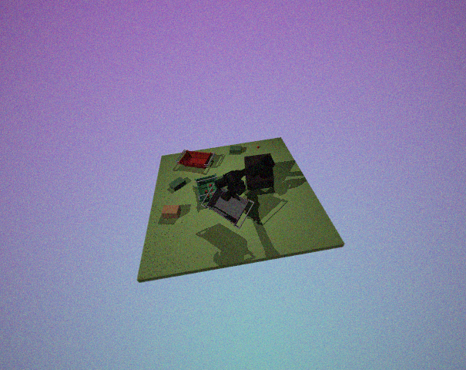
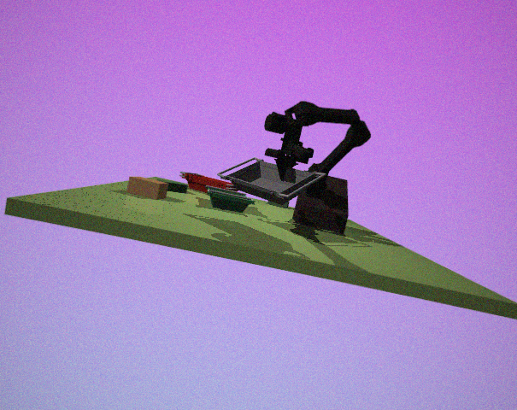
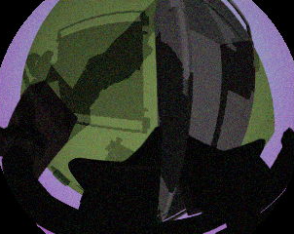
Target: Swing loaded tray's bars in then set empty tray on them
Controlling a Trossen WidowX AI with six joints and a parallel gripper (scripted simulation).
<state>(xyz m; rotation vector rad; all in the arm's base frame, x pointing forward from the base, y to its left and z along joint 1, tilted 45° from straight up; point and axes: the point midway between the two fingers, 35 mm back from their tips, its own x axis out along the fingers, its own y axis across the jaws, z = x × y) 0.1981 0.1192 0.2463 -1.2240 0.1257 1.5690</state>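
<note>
The loaded green tray [image 1: 201, 186] [image 2: 229, 203] stands on the table, with small red blocks inside in the top view. Its wire bars appear to lie in across its top; the near one is partly hidden. The empty grey tray [image 1: 230, 206] [image 2: 267, 178] [image 3: 205, 93] hangs in the air, roughly level, with its own bars out over its ends. Its left end overlaps the green tray's near corner in the top view. My gripper [image 1: 226, 195] [image 2: 284, 177] [image 3: 163, 131] is shut on a side wall of the grey tray. The exact grip is dark in the wrist view.
A red tray [image 1: 195, 159] [image 2: 202, 181] with wire bars stands at the back left. An orange block [image 1: 170, 210] [image 2: 147, 187] and a dark green block [image 1: 178, 183] [image 2: 177, 186] lie left of the green tray. Another green block [image 1: 236, 149] lies at the back. The dark base [image 1: 259, 173] [image 2: 322, 205] stands right.
</note>
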